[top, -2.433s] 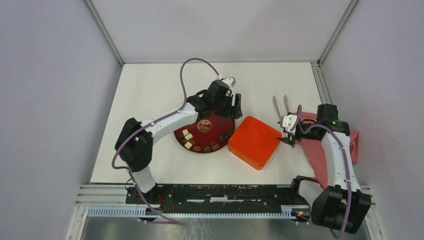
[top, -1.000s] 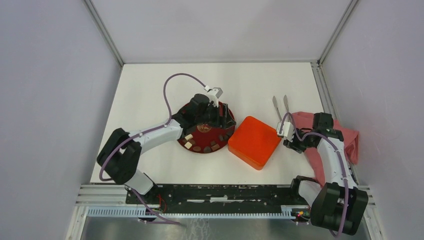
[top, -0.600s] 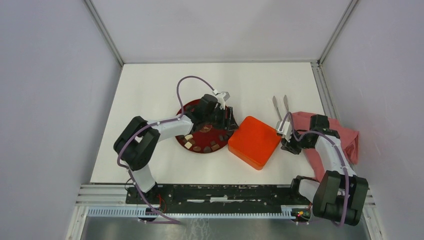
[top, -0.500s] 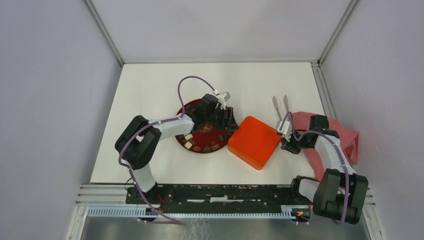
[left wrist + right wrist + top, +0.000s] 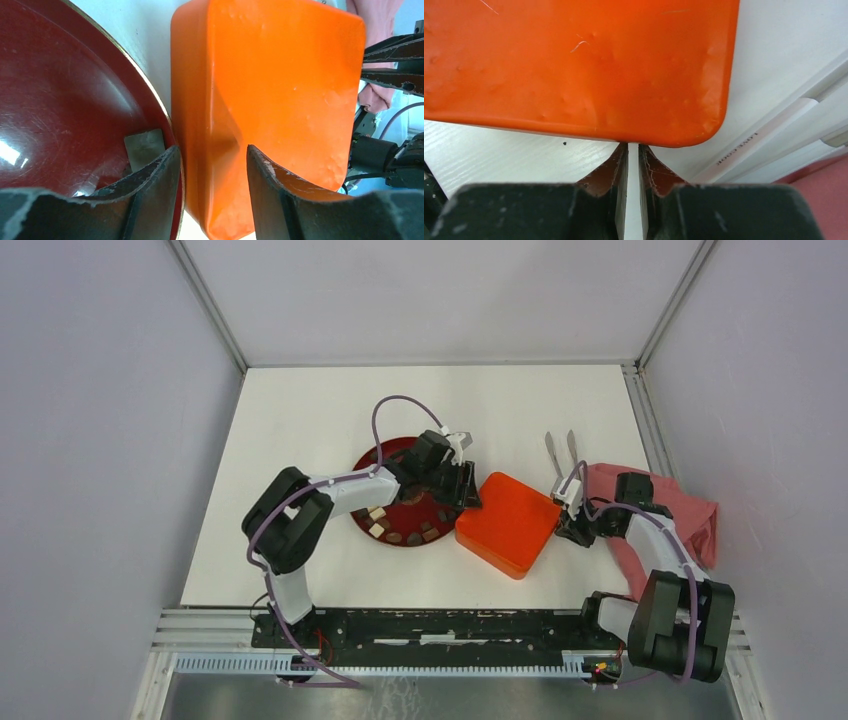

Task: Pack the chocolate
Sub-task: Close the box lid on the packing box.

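Several pieces of the chocolate [image 5: 400,531] lie along the near rim of a red plate [image 5: 372,456]. One pale square piece [image 5: 144,147] shows beside my left finger. To the plate's right sits a closed orange box [image 5: 510,525]. My left gripper [image 5: 468,492] is open and straddles the box's left edge [image 5: 211,150]: one finger is on the plate side, the other over the box top [image 5: 285,90]. My right gripper [image 5: 566,528] is low at the box's right corner, its jaws down to a thin slit [image 5: 633,145] with its tips at the box's edge [image 5: 574,65].
Two knives [image 5: 560,453] lie behind the right gripper. A pink cloth [image 5: 672,522] is spread at the right under the right arm. The plate [image 5: 60,100] touches or nearly touches the box's side.
My left gripper swung right from over the plate to the box's left edge, its jaws narrowing. My right gripper settled against the box's right corner and closed to a slit.
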Motion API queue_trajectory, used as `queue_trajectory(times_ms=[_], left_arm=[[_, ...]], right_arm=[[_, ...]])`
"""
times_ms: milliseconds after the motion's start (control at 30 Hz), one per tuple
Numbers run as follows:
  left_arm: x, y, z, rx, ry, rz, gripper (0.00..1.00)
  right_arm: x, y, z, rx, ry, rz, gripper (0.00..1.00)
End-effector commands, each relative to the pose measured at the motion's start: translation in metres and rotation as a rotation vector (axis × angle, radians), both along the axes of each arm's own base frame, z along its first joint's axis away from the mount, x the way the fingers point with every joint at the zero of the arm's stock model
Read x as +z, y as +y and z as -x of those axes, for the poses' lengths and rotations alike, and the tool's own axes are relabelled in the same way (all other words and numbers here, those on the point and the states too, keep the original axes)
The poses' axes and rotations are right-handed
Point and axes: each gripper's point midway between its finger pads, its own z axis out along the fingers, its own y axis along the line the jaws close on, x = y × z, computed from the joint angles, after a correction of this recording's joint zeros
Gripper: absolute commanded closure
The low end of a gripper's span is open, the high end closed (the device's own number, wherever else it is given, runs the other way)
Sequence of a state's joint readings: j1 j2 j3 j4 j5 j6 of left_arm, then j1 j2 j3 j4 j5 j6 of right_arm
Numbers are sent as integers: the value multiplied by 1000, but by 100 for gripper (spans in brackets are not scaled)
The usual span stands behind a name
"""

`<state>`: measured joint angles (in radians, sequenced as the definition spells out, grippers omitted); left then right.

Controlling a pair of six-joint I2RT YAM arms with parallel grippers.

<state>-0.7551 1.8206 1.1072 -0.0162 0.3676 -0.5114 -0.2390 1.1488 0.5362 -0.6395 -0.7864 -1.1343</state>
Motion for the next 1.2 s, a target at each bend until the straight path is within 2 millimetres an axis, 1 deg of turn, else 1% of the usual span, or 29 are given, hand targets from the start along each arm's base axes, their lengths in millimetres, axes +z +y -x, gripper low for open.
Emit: queue_trajectory(times_ms=[0,300,400,500,567,767,833,867,1000,1033,1067,1133,1167], left_arm=[[1,-9,-1,-26,-1,-23,43],[-7,-19,6,-69,19,-54,48],[-11,-20,6,-66,18,-74,48],[-14,-16,3,-46,15,-100,48],[-16,-14,2,-35,12,-114,48],[-22,-13,0,-30,23,-136,48],[-22,-13,0,-30,25,-137,48],[-23,-14,0,-33,26,-137,48],[-23,-14,0,-32,26,-136,48],[-23,-14,0,-32,28,-137,48],[-22,-14,0,-31,27,-135,48],[-21,-14,-1,-30,26,-135,47],[-20,-15,-2,-26,23,-134,47]], right_arm=[[6,15,-6,24,-3,-66,83],[10,27,-4,46,11,-131,85],[9,26,-4,48,19,-120,84],[7,11,-8,28,28,-26,82],[8,-1,-7,20,24,32,80],[9,-33,4,15,-4,219,73],[15,-41,6,33,-30,280,69],[19,-42,7,62,-49,298,67],[43,-28,13,207,-136,280,55],[49,-24,13,240,-163,274,49],[55,-20,12,263,-197,264,42],[67,-15,6,290,-257,249,27],[76,-11,2,292,-281,229,22]])
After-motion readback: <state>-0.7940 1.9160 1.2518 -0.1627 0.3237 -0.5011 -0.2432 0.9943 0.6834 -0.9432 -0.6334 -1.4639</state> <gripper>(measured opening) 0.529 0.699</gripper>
